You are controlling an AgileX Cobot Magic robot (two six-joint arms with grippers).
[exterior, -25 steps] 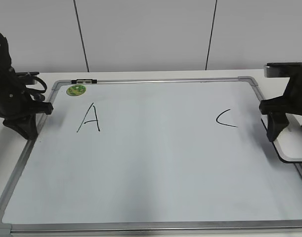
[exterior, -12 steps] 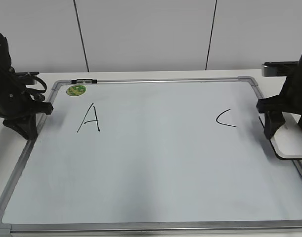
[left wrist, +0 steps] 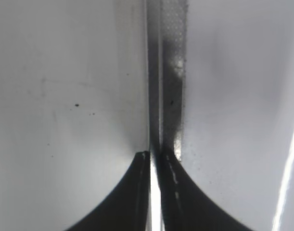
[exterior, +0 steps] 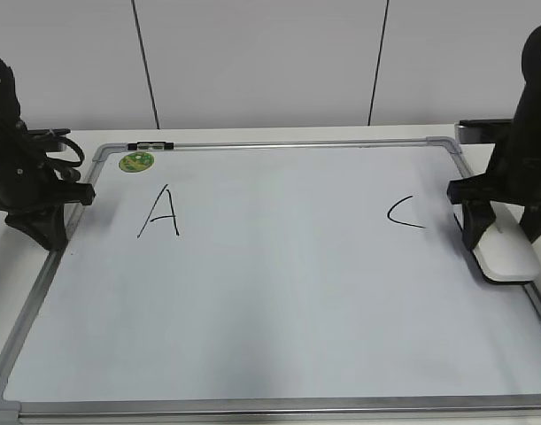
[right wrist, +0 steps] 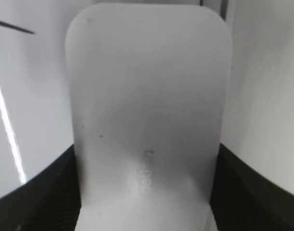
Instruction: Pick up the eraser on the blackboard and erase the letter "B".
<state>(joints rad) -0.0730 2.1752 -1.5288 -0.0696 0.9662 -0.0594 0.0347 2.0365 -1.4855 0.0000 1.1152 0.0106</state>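
The blackboard (exterior: 279, 301) is a white board in a silver frame, lying flat. It bears a black "A" (exterior: 161, 212) and a black "C" (exterior: 405, 213). No letter "B" shows; the surface between them is blank. My right gripper (exterior: 481, 235) is shut on the white eraser (exterior: 506, 257) at the board's right edge, just right of the "C". In the right wrist view the eraser (right wrist: 147, 106) fills the space between the jaws (right wrist: 147, 161). My left gripper (exterior: 42, 226) is shut and empty over the board's left frame (left wrist: 167, 72), its jaws (left wrist: 155, 156) together.
A small green round magnet (exterior: 136, 162) sits at the board's top left corner. A short black-and-silver piece (exterior: 150, 145) lies on the top frame. A white wall stands behind the white table. A stroke of the "C" (right wrist: 14, 26) shows in the right wrist view.
My right gripper has moved left and slightly back with the eraser, nearer the "C" but still over the right frame. The left arm has not moved.
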